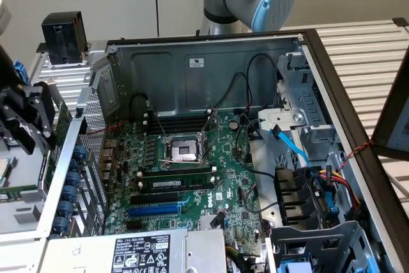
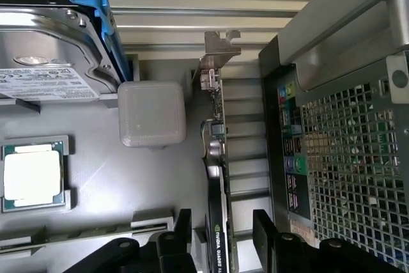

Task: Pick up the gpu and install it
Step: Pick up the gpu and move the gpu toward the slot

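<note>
Soft, even light noted throughout. Case interior (image 1: 166, 75) left dimmer than surroundings. Glare seen on hard drive (image 2: 45, 49) lid.

The words "NVIDIA QUADRO" are printed in white along the black edge of the gpu (image 2: 219, 250). A white "DELL" mark is carried by the green motherboard (image 1: 225, 177). The same brand appears to head the white label (image 1: 142, 249) on the power supply (image 1: 83, 254), whose finer print cannot be read. The print on the hard drive (image 2: 45, 62) and on the case-wall sticker (image 1: 196, 62) cannot be made out.

The pincer (image 2: 221, 225) hangs with its jaws spread apart.
</note>
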